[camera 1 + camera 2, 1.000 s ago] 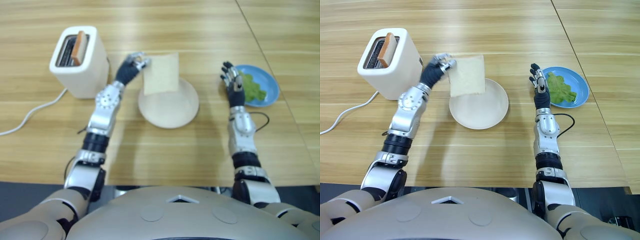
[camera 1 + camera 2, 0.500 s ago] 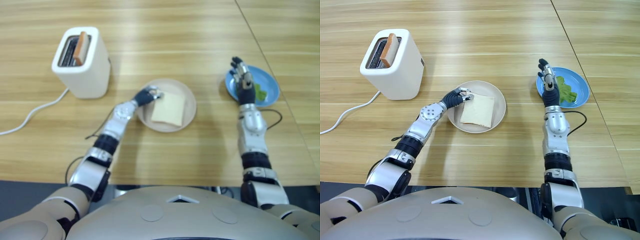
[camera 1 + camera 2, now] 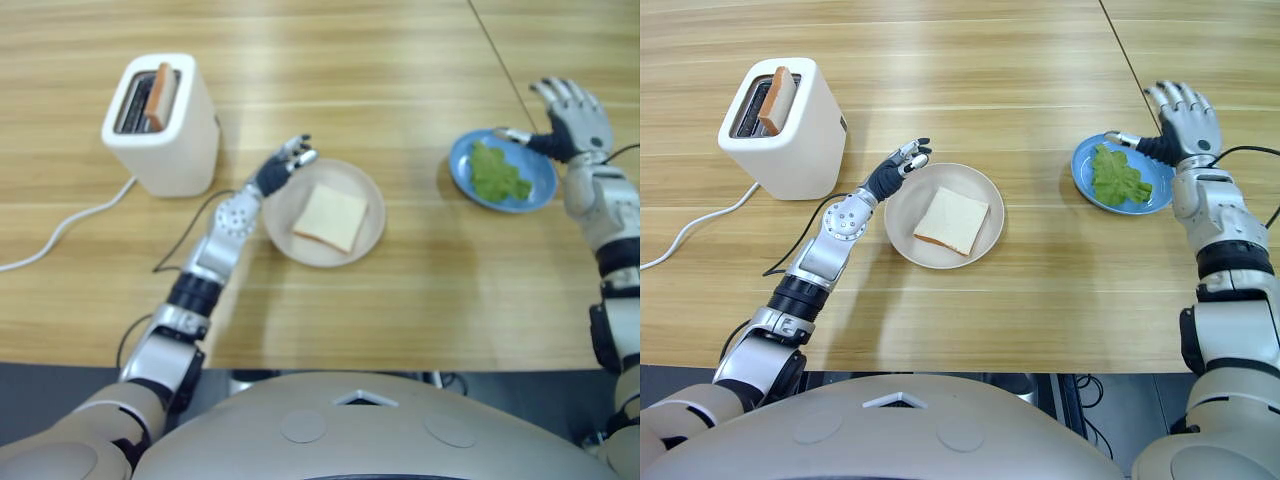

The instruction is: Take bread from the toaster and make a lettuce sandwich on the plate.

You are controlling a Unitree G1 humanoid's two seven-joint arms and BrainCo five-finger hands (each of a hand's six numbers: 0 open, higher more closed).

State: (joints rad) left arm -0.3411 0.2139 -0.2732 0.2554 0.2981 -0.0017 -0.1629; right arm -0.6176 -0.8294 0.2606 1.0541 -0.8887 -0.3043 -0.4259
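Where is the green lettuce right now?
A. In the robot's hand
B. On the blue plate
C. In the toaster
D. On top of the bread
B: the lettuce lies on the blue plate, next to the open right hand, while the bread slice on the beige plate has nothing on top of it.
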